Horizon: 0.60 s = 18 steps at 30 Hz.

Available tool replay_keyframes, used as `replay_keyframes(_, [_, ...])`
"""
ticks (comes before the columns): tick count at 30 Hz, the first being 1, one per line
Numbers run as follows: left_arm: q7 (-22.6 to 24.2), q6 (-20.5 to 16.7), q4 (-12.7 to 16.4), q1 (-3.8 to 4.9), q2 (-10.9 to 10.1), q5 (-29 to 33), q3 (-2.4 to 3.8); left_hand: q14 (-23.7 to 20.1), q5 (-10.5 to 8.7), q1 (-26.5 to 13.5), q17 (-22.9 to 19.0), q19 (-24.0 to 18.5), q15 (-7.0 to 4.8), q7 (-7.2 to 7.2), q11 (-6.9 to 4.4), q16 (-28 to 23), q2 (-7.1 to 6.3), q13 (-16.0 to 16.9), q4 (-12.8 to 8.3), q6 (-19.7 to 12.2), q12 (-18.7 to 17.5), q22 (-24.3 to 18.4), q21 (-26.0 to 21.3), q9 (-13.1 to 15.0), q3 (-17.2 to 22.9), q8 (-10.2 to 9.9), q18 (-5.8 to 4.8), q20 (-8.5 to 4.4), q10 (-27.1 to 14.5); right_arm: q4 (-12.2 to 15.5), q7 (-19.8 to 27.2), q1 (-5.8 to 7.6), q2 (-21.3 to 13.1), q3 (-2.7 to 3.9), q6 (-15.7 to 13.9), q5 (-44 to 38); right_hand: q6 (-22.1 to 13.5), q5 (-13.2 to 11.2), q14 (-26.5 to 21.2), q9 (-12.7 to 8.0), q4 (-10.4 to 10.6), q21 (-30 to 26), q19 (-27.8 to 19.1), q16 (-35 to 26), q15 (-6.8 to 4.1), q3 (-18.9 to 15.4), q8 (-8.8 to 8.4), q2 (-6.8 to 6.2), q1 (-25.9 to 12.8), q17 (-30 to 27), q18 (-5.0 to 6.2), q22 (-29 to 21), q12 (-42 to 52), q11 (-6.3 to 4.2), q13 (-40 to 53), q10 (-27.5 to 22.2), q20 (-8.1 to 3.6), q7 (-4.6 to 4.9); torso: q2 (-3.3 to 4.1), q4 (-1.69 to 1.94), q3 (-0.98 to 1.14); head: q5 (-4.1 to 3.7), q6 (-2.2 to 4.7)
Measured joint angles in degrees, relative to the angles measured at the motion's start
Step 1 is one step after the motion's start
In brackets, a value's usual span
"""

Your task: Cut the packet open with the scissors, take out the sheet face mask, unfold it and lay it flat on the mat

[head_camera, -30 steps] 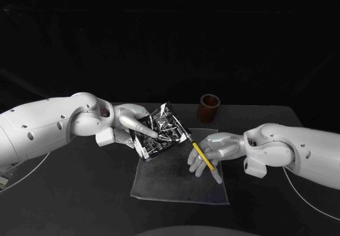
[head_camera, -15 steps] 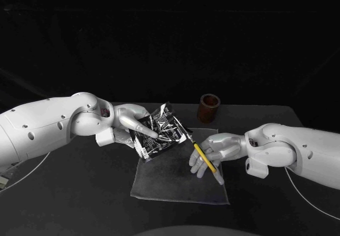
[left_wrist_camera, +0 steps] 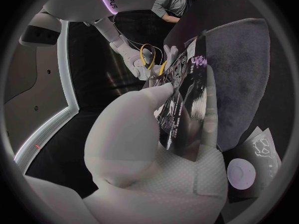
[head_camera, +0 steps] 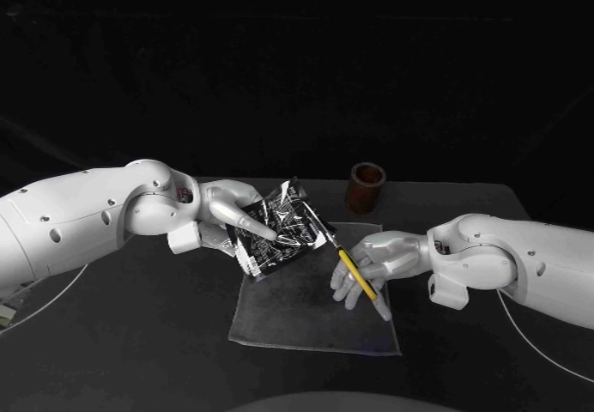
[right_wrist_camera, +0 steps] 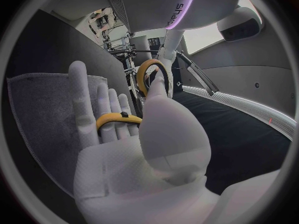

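1. The packet [head_camera: 279,227] is hanging tilted just left of the centre of the head view, lifted over the upper left corner of the mat [head_camera: 310,322]. As far as we can tell it is uncut.
2. The left hand [head_camera: 233,219] is pinching it from the left, with the thumb lying across the printed face and the fingers behind. That is leaving the right-hand edge free.
3. The scissors [head_camera: 350,268] are slanting up from centre-right, and their tips are reaching the packet's right edge near its top corner. We cannot tell whether they are biting yet.
4. The right hand [head_camera: 375,257] is holding the scissors, its thumb and fingers threading the yellow loops. In the right wrist view the loops are standing apart, so we are judging the blades to be open.
5. We are reading this as the first cut.
   - We are wanting the left hand holding the packet taut and steady.
   - We are wanting the blades running across a narrow strip by the edge, so the seal opens without nicking the mask inside.
   - We are wanting one smooth squeeze, with the pinching fingers staying off the cutting line.
6. Further out, a brown cup [head_camera: 364,189] is standing above centre beyond the mat, apart from both hands, on the black table [head_camera: 124,343].
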Motion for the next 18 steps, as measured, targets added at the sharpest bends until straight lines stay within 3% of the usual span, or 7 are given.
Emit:
replay_keyframes(3, [-0.01,0.05,0.01,0.0,-0.01,-0.01,0.0,0.0,-0.08,0.0,0.13,-0.16,0.0,-0.13,0.0,0.0,0.0,0.04,0.0,0.13,0.0,0.09,0.0,0.0,0.0,-0.04,-0.05,-0.15,0.0,-0.1,-0.18,0.0,-0.02,0.0,0.0,-0.05,1.38,0.03,1.02,-0.4,-0.1,-0.28,0.32,0.67,-0.24,-0.76,-0.15,0.46,0.3,0.07,-0.06,-0.25,0.3,-0.1,0.0,0.55,-0.32,-0.02,0.0,-0.01,0.01,0.01,-0.08])
replay_keyframes(7, [-0.02,0.14,0.04,0.0,-0.01,-0.04,0.0,0.0,-0.13,0.0,0.14,-0.24,0.01,-0.15,0.0,0.0,0.0,0.04,0.0,0.15,0.0,0.09,0.0,0.0,0.0,-0.05,-0.08,-0.22,0.0,-0.16,-0.41,0.0,-0.05,0.0,0.01,-0.14,3.48,0.05,3.23,-0.75,-0.15,-0.66,0.91,1.87,-0.91,-1.74,-0.25,1.21,0.9,0.67,-1.32,-0.56,0.82,-0.47,0.11,2.03,-0.91,0.17,0.0,-0.04,0.02,0.14,-0.26])
replay_keyframes(9, [-0.03,0.17,0.04,0.0,0.0,-0.06,0.0,0.0,-0.01,0.0,0.14,-0.24,0.01,-0.15,0.0,0.0,0.0,0.04,0.0,0.15,0.0,0.09,0.0,0.0,0.0,-0.05,-0.27,-0.22,0.0,-0.18,-0.56,0.01,-0.05,0.0,0.04,-0.21,4.12,0.2,4.09,-0.85,-0.2,-0.97,1.24,2.44,-1.42,-2.42,-0.54,1.52,1.2,1.08,-1.85,-0.74,0.88,-0.54,0.23,2.45,-1.24,-0.15,0.0,-0.04,0.04,0.18,-0.34])
replay_keyframes(13, [-0.09,0.27,0.02,0.0,0.03,-0.14,-0.02,0.01,0.07,0.0,0.13,-0.24,0.02,-0.15,0.0,0.0,0.0,0.04,0.0,0.15,0.0,0.09,0.0,0.0,0.0,-0.11,-0.03,-0.22,0.0,-0.26,-0.87,0.02,-0.02,0.0,0.15,-0.53,5.5,0.01,4.75,-0.82,-0.29,-1.32,1.97,3.79,-1.47,-3.32,-0.56,2.26,1.53,2.13,-2.69,-1.1,1.57,-0.61,0.6,3.32,-1.97,-0.6,-0.01,-0.07,0.07,0.25,-0.44])
replay_keyframes(15, [-0.11,0.32,0.0,0.0,0.04,-0.18,-0.03,0.01,0.07,0.0,0.15,-0.24,0.02,-0.1,0.0,0.0,0.0,0.04,0.0,0.2,0.0,0.09,0.22,0.0,0.0,-0.16,0.0,-0.22,0.0,-0.28,-1.04,0.02,-0.01,0.0,0.19,-0.68,6.36,0.01,4.96,-0.39,-0.29,-1.66,2.47,4.88,-1.62,-3.97,-0.51,2.83,2.01,3.08,-3.09,-1.33,2.31,-0.89,1.02,3.63,-2.48,-1.41,-0.01,-0.06,0.08,0.29,-0.55])
replay_keyframes(18, [-0.16,0.39,-0.02,0.0,0.07,-0.26,-0.04,0.01,0.06,0.0,0.2,-0.24,0.02,-0.1,0.0,0.0,0.0,0.04,0.0,0.2,-0.01,0.09,0.22,0.0,0.0,-0.24,0.02,-0.22,0.0,-0.33,-1.22,0.03,-0.01,0.0,0.21,-0.96,6.9,0.01,5.43,0.55,-0.33,-1.86,3.4,6.6,-1.78,-4.55,0.35,3.56,2.5,4.75,-3.71,-1.59,3.21,-1.09,1.73,4.04,-3.4,-1.39,-0.01,-0.06,0.08,0.33,-0.65])
